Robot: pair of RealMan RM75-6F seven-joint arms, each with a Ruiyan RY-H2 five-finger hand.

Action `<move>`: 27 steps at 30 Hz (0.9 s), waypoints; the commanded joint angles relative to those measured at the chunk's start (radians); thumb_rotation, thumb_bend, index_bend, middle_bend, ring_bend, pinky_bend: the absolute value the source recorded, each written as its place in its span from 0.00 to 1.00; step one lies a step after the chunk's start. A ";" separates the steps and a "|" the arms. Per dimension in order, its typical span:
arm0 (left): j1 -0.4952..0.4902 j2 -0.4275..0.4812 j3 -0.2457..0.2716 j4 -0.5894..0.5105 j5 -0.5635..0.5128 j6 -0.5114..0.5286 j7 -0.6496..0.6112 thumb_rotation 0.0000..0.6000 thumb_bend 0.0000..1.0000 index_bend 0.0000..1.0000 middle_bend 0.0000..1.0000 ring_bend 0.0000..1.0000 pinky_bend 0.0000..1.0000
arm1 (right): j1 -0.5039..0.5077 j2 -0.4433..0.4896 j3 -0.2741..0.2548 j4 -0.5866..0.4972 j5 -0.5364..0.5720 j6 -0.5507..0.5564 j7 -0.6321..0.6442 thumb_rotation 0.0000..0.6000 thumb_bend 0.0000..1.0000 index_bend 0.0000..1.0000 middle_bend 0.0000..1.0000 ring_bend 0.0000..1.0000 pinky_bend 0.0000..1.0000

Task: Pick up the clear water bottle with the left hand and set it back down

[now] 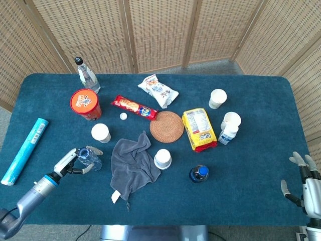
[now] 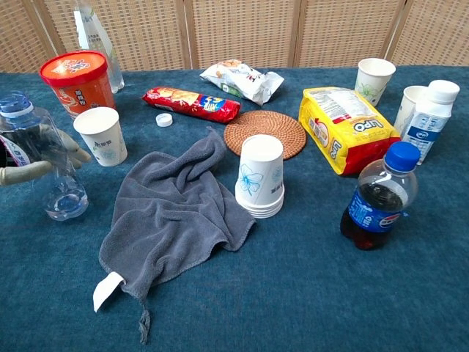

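At lower left, the left hand (image 2: 33, 158) grips the clear water bottle (image 2: 44, 165) — next, set it upright on the tabletop (image 2: 308, 293) and let go.

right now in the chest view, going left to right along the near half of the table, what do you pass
left hand on clear bottle → grey towel → stacked paper cups → cola bottle

Staged lab tabletop: blue-clothed table (image 1: 251, 170) fenced by wicker screens (image 1: 160, 30), scattered groceries.
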 commanded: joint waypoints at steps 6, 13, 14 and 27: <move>0.005 -0.036 0.005 0.041 -0.004 0.007 -0.015 1.00 0.51 0.41 0.34 0.28 0.25 | -0.003 0.007 -0.002 -0.015 -0.006 0.007 -0.013 1.00 0.45 0.00 0.24 0.00 0.23; 0.008 -0.049 0.014 0.062 -0.002 0.012 -0.024 1.00 0.51 0.40 0.31 0.24 0.20 | -0.009 0.010 -0.006 -0.021 -0.009 0.014 -0.017 1.00 0.45 0.00 0.24 0.00 0.23; 0.008 -0.049 0.016 0.063 -0.001 0.012 -0.025 1.00 0.51 0.40 0.31 0.23 0.19 | -0.009 0.010 -0.006 -0.021 -0.009 0.015 -0.019 1.00 0.45 0.00 0.24 0.00 0.23; 0.011 -0.048 0.028 0.069 0.001 0.017 0.002 0.95 0.51 0.29 0.21 0.14 0.13 | -0.010 0.013 -0.007 -0.024 -0.014 0.018 -0.015 1.00 0.45 0.00 0.24 0.00 0.23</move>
